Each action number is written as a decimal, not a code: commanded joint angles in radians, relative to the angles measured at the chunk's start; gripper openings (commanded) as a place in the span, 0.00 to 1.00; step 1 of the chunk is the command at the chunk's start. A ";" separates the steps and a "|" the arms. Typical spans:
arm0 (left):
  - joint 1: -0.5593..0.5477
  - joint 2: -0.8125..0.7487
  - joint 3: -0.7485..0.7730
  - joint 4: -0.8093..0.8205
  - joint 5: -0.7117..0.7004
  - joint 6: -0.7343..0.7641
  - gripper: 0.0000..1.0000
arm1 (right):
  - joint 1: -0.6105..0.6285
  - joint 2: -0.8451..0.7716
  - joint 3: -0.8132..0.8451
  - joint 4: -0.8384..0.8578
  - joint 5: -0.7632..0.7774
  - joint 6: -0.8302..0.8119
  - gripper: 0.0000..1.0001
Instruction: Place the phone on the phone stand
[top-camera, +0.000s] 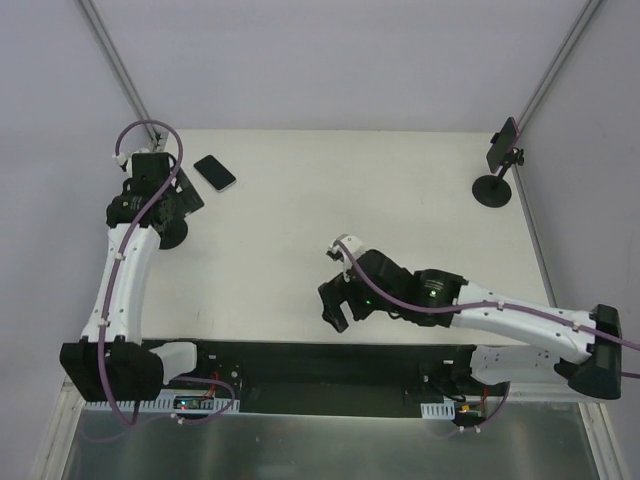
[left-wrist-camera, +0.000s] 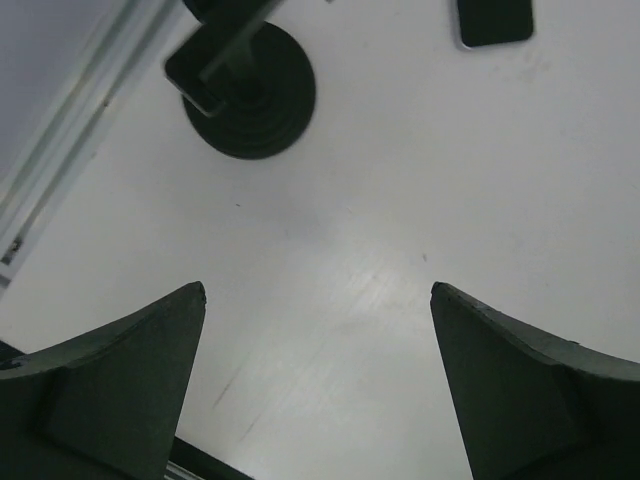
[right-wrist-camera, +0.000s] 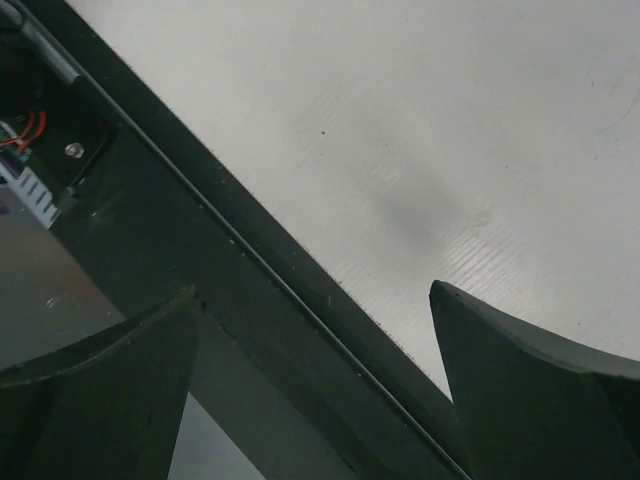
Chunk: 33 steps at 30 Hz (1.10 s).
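The left arm (top-camera: 122, 275) reaches far along the left side, with the left gripper (left-wrist-camera: 318, 298) spread wide. The right arm (top-camera: 505, 308) stretches leftward by the near edge, with the right gripper (right-wrist-camera: 315, 298) also spread wide.

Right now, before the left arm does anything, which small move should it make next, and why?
Probably shift the left claw toward the phone and centre it above. The claw is open and empty, the phone lies flat on the table off to one side of it, not between the fingers, and the phone stand stands close by.
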 joint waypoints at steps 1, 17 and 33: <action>0.076 0.104 0.076 0.036 -0.124 0.071 0.92 | 0.030 -0.191 -0.051 0.009 0.000 0.011 0.96; 0.126 0.301 0.168 0.167 -0.242 0.193 0.56 | 0.028 -0.322 -0.166 0.042 0.065 -0.024 0.96; 0.127 0.076 0.052 0.168 -0.158 0.219 0.71 | 0.002 -0.208 -0.116 0.102 0.039 -0.059 0.96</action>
